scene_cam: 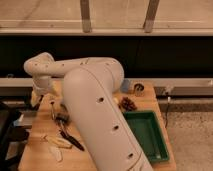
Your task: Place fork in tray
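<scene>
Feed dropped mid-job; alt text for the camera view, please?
The pincer hangs over the far left of the table, just beside the fork, which lies on the wood, well outside the green tray at right. The white arm blocks the middle; a banana peel and black-handled utensil lie front left.
</scene>
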Controlling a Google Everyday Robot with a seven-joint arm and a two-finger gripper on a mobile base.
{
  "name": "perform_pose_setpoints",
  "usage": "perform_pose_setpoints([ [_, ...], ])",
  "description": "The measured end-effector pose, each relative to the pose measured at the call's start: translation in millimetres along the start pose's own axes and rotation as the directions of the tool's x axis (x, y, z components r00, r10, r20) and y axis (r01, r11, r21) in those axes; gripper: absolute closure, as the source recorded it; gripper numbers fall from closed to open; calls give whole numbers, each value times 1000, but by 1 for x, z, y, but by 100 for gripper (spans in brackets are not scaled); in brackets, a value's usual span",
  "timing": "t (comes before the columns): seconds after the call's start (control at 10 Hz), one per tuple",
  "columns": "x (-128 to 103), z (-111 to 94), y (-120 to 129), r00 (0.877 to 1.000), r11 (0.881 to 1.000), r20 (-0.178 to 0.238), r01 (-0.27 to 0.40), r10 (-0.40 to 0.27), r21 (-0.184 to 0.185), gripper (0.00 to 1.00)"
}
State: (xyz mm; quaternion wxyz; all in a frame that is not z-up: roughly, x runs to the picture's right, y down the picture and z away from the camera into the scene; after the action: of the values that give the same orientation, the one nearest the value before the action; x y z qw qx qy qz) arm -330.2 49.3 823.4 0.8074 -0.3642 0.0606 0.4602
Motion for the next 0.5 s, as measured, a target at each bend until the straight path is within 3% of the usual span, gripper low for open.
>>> perform_pose_setpoints([
  [0.3,-1,6,2,1000,1000,-4,9,-9,-2,20],
  [0.5,-7,26,6,1000,1000,-14,28,-28,-8,20],
])
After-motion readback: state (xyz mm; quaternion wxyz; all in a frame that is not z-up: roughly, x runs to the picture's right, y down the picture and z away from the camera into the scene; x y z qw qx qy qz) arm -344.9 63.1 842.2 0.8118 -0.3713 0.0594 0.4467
